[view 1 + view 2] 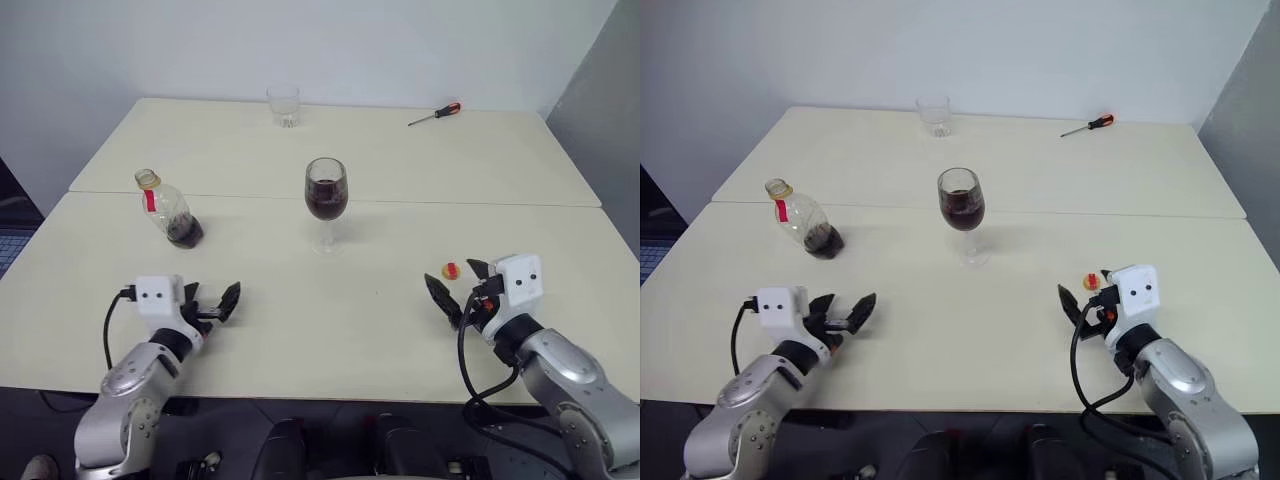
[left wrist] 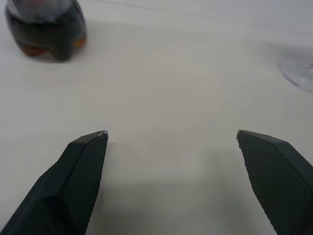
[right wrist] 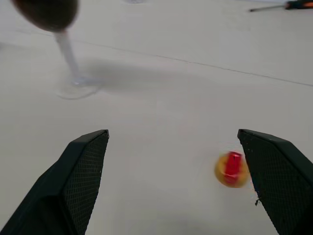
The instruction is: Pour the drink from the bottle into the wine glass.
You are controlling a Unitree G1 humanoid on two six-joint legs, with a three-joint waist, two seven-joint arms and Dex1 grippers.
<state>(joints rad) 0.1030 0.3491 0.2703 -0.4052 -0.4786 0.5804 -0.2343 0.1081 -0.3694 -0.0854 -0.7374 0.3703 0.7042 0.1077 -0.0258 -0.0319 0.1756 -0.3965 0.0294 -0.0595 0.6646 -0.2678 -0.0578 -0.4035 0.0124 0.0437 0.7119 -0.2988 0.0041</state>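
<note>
dark drink in wine glass [image 1: 326, 200] at centre; bottle [image 1: 168, 210] stands left uncapped; left gripper [image 1: 214, 303] and right gripper [image 1: 458, 288] fingers apart, empty.

Glass [image 1: 962, 205] holds drink [image 1: 963, 214]; uncapped bottle [image 1: 800, 221] stands left of it; both grippers [image 1: 845, 313] [image 1: 1081, 297] hover open, empty

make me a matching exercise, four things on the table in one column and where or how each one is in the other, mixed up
Things:
1. bottle
2. wine glass
3. cap
4. screwdriver

Places or states:
A. lying at the far right of the table
B. uncapped, a little dark drink left at the bottom
C. beside the right pincer
D. upright mid-table, bowl partly full of dark drink

Pairs: 1-B, 2-D, 3-C, 4-A
</note>
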